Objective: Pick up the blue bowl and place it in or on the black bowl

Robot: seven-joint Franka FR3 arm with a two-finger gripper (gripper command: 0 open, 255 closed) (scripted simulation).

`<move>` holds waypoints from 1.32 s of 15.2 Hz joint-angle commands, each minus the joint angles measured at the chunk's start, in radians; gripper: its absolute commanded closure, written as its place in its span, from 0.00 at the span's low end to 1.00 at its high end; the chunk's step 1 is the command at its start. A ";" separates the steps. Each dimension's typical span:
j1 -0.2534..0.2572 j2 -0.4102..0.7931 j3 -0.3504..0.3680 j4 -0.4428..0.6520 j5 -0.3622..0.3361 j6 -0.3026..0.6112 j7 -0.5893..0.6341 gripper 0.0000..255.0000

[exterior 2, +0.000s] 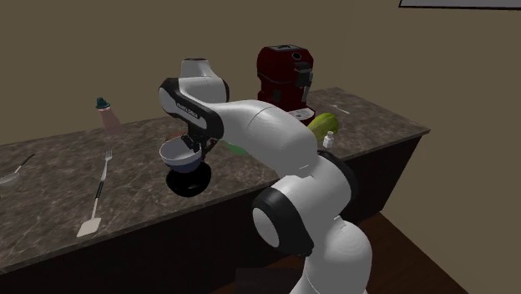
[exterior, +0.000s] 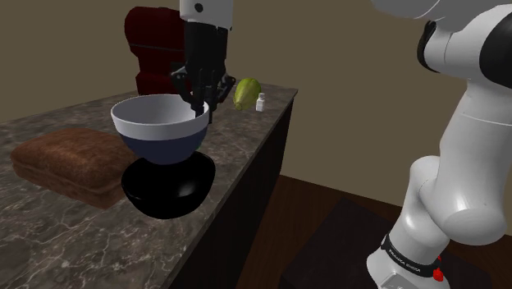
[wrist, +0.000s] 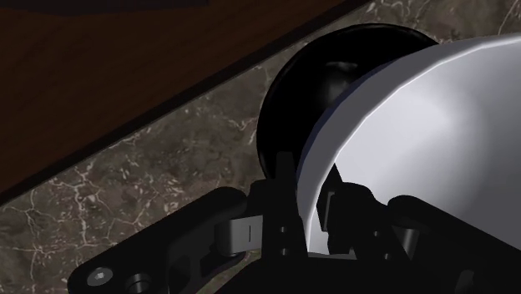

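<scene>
**Blue bowl** (exterior: 160,131), dark blue outside and white inside, upright and directly over the black bowl (exterior: 168,189). Its base sits level with the black bowl's opening; whether the two touch cannot be told.

**Gripper** (exterior: 203,111), pointing straight down, pinches the blue bowl's rim on the side toward the counter's end. In the wrist view one finger (wrist: 284,179) lies against the bowl's outer wall and the other against its white inner wall, with the rim clasped between them.

**Black bowl**, glossy, stands on the dark marbled counter (exterior: 49,123), close to the front edge that faces the robot's stand.

**Surroundings.**
- A brown loaf (exterior: 70,164) lies just beside the bowls, on the side toward the counter's back edge.
- A red coffee machine (exterior: 156,53) stands at the back edge.
- A green object (exterior: 246,90) and a small white bottle (exterior: 261,102) stand near the end corner.
- In the second exterior view, a spatula (exterior 2: 96,196) lies near the front edge, well apart from the bowls.
- A teal-capped bottle (exterior 2: 107,117) stands near the back edge.
</scene>
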 commanded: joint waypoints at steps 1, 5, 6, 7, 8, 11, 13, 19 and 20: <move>-0.001 -0.009 0.000 -0.042 0.002 0.035 -0.004 1.00; -0.002 -0.020 -0.001 -0.111 0.006 0.091 -0.012 1.00; -0.002 -0.023 -0.001 -0.127 0.007 0.105 -0.013 1.00; -0.002 -0.024 -0.001 -0.137 0.007 0.114 -0.015 1.00; -0.002 -0.024 -0.001 -0.137 0.007 0.114 -0.015 1.00; -0.002 -0.024 -0.001 -0.137 0.007 0.114 -0.015 1.00; -0.002 -0.024 -0.001 -0.137 0.007 0.114 -0.015 1.00; -0.002 -0.024 -0.001 -0.138 0.007 0.114 -0.015 0.00; -0.002 -0.024 -0.001 -0.138 0.007 0.114 -0.015 0.00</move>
